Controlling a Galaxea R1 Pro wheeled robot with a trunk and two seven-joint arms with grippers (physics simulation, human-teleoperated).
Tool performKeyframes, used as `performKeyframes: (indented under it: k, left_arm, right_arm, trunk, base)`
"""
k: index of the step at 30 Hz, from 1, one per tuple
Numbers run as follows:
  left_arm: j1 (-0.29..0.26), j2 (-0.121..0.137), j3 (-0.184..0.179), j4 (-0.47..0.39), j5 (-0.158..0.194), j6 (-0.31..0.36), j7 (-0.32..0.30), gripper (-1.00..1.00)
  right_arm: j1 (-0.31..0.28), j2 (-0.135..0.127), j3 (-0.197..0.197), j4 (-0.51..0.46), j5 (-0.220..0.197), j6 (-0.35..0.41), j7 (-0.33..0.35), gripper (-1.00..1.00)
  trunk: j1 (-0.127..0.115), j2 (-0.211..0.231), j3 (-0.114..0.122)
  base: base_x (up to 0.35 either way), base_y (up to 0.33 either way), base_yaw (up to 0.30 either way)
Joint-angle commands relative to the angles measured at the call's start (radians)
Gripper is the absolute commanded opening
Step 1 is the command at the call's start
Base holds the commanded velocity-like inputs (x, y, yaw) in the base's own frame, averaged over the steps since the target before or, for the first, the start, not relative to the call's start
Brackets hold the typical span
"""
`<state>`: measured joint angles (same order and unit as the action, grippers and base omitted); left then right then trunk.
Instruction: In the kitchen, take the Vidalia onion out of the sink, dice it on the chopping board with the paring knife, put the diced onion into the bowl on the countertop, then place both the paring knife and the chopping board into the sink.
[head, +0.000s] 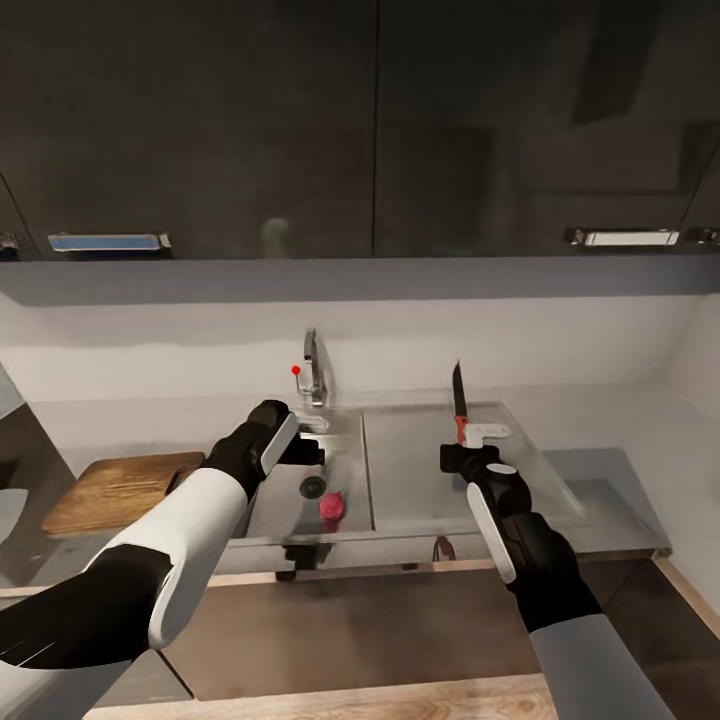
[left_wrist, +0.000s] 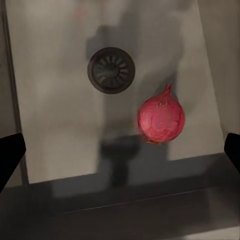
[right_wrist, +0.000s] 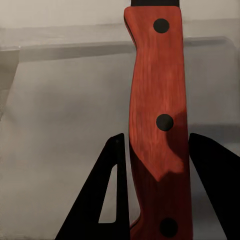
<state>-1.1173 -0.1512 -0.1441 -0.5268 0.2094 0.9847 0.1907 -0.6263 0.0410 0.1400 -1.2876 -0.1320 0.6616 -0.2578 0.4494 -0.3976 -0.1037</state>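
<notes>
So the Vidalia onion (head: 332, 506) is sitting in the sink (head: 268, 510), on the basin floor just beside the round drain (head: 313, 487), a little toward the robot and toward the wall between basin and drainer. In the left wrist view the onion (left_wrist: 161, 117) is a pinkish-red ball with a little pointed tip, apart from the drain (left_wrist: 111, 68), nothing touching it.

The left tool (head: 312, 452) hangs over the basin, above the drain and short of the tap (head: 314, 368) with its red knob (head: 296, 370). Its fingertips (left_wrist: 10, 156) peek in at the two outer edges of the left wrist view, spread wide with nothing between them, so wide open and empty.

The right tool (head: 462, 452) is over the flat drainer (head: 440, 470) and has the paring knife (head: 459, 400) pinched by the handle, dark blade pointing straight up in front of the back wall. In the right wrist view the red-orange handle (right_wrist: 159, 120) with three dark rivets runs up between the two black fingers (right_wrist: 112, 200), which are closed against its lower end.

The chopping board (head: 120, 488) lies flat on the bench (head: 620, 500) to the left of the sink, partly behind the left arm. I can't make out the slot handle from here
</notes>
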Motion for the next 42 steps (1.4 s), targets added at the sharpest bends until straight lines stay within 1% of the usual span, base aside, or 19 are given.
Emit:
performKeyframes:
  k: [1, 6, 15, 20, 28, 36, 40, 42]
  left_arm:
    - [-0.001, 0.001, -0.005, -0.001, 0.011, 0.003, 0.009, 1.0]
    - [-0.001, 0.0, -0.005, -0.001, 0.011, 0.003, 0.008, 1.0]
    - [-0.001, -0.001, -0.005, 0.0, 0.011, 0.002, 0.006, 1.0]
    - [-0.001, -0.001, -0.005, 0.007, 0.011, 0.001, 0.006, 1.0]
    - [0.001, -0.001, -0.005, 0.014, 0.011, -0.012, 0.004, 1.0]
    - [0.011, 0.0, -0.005, 0.05, 0.011, -0.015, 0.004, 1.0]
    - [0.03, 0.003, -0.006, 0.056, 0.01, -0.015, 0.004, 1.0]
    - [0.037, 0.004, -0.006, 0.057, 0.011, -0.03, 0.004, 1.0]
  right_arm:
    - [-0.001, 0.0, 0.002, -0.004, -0.011, 0.006, -0.009, -1.0]
    - [-0.001, -0.001, 0.003, -0.023, -0.01, 0.014, -0.009, -1.0]
    - [-0.001, -0.001, 0.003, -0.027, -0.009, 0.015, -0.009, -1.0]
    - [-0.001, -0.001, 0.002, -0.027, -0.009, 0.015, -0.009, -1.0]
    - [-0.001, -0.001, 0.001, -0.027, -0.009, 0.015, -0.009, -1.0]
    - [-0.001, -0.001, 0.0, -0.027, -0.009, 0.015, -0.009, -1.0]
    - [-0.001, -0.001, 0.0, -0.027, -0.009, 0.015, -0.009, -1.0]
    - [-0.001, -0.001, 0.0, -0.027, -0.009, 0.015, -0.009, -1.0]
  trunk:
    - [0.001, -0.002, -0.003]
    - [0.001, -0.002, -0.009]
    - [0.001, -0.002, -0.022]
    - [0.001, -0.002, -0.03]
    - [0.001, -0.002, -0.043]
    - [0.001, -0.002, -0.056]
    - [0.001, -0.002, -0.062]
    - [0.001, -0.002, -0.065]
  base:
    - [0.003, -0.002, 0.0]
    - [0.001, -0.001, 0.0]
    - [0.019, -0.001, 0.0]
    - [0.138, -0.08, 0.0]
    - [0.198, -0.186, 0.0]
    - [0.075, -0.074, 0.0]
    - [0.003, -0.003, 0.0]
    - [0.0, 0.0, 0.0]
